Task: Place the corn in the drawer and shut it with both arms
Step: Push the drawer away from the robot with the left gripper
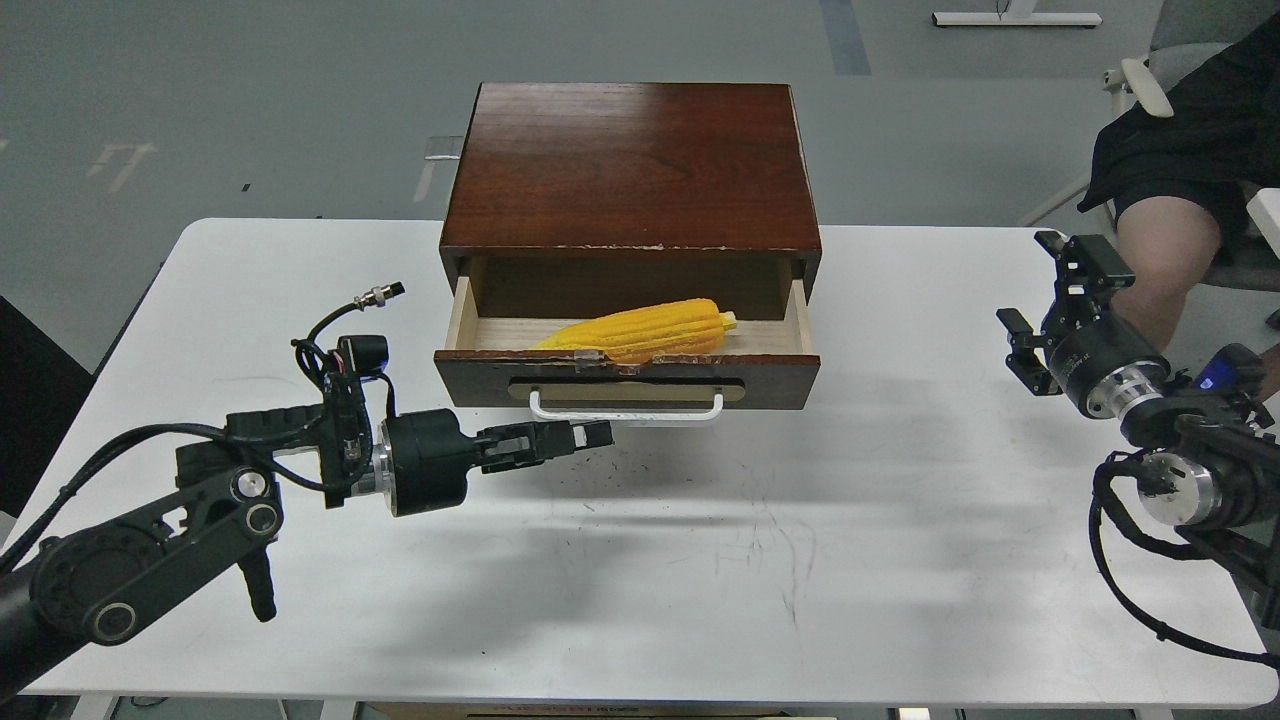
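The yellow corn (645, 331) lies inside the open drawer (627, 379) of the dark reddish-brown wooden box (630, 165), its tapered end to the left. The drawer's white bar handle (626, 411) faces me. My left gripper (590, 436) is shut and empty, pointing right, just below and in front of the handle's left part, over the table. My right gripper (1055, 300) is open and empty, held above the table's right edge, well right of the drawer.
The white table (640, 560) has bare room in front of the box and to both sides. A seated person's leg (1165, 250) and a chair are beyond the right edge, close to my right arm.
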Robot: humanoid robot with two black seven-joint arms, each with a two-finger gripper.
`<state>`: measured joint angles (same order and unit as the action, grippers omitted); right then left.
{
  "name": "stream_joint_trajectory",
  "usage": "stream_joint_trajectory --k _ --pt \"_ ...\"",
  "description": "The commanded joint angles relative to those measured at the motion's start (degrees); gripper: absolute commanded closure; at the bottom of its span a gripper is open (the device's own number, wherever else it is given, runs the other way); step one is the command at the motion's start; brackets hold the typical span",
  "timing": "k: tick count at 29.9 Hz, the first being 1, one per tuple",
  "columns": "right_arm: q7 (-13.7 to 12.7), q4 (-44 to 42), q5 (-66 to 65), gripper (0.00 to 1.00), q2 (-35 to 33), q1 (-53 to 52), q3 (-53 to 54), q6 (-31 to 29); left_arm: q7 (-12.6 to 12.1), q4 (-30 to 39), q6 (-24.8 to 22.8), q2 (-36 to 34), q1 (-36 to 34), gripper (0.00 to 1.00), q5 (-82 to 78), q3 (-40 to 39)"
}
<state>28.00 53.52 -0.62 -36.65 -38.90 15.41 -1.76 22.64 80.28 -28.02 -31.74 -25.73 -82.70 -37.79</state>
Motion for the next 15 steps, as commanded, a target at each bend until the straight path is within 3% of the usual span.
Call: stream_joint_trajectory --k 1,15 --pt "0.0 0.0 0.0 0.0 0.0 0.1 0.1 0.0 -0.1 -1.0 0.0 0.2 -0.2 1.0 0.0 -0.2" --pt "0.0 0.0 0.0 0.0 0.0 0.4 0.1 0.1 -0.1 -3.6 3.0 0.5 -0.5 1.0 0.1 -0.3"
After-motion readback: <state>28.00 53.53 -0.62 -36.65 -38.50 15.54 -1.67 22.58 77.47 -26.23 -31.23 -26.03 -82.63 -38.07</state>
